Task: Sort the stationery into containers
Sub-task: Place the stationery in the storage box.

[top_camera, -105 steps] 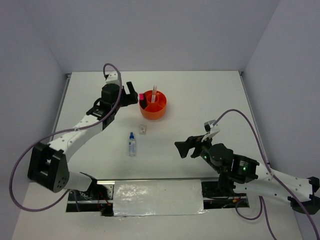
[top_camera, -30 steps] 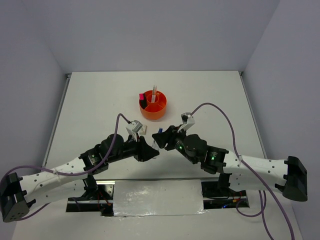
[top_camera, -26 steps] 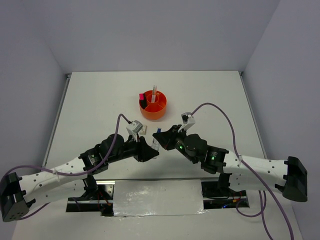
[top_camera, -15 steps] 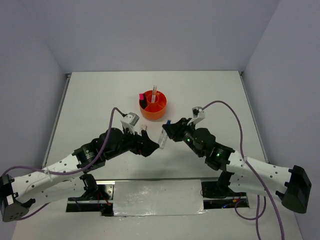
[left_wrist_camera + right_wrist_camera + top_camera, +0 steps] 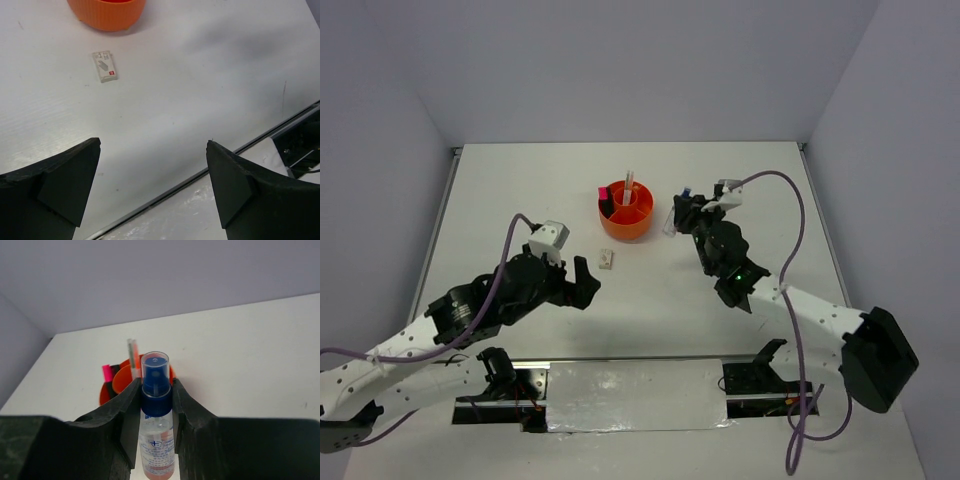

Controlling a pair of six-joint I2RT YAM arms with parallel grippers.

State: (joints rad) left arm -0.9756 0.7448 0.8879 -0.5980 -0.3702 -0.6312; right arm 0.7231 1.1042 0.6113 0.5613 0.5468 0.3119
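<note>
Half a second on, the arms had parted: the right fingers [image 5: 676, 213] had carried the small spray bottle [image 5: 156, 437] from the middle of the counter [image 5: 520, 190] to a spot just right of the orange organiser [image 5: 628, 224], and the left fingers [image 5: 585, 280] had drawn back toward the near left. The right pair was clamped on the bottle at its blue collar and upper body. The left pair stood wide apart with nothing between them. A small pale piece [image 5: 105, 66] lay flat ahead of them, just in front of the organiser but not touching it.

The coming move looked to turn on one relation: the bottle was beside the organiser, not over it. In the right wrist view the organiser sat beyond the bottle and a little to the left, so the carry probably needed to go further that way before any release. The bottle's long axis ran across the fingers, with the cap end above them and the base hanging below. The right arm was plainly the nearer one; the left was well apart from the organiser.

The bottle had a clear body with small print, a blue collar and a clear domed cap, and it looked slim and rigid. In the organiser stood a pink-tipped highlighter [image 5: 601, 193] at the left and a thin pen [image 5: 629, 180], seemingly in the central tube.
</note>
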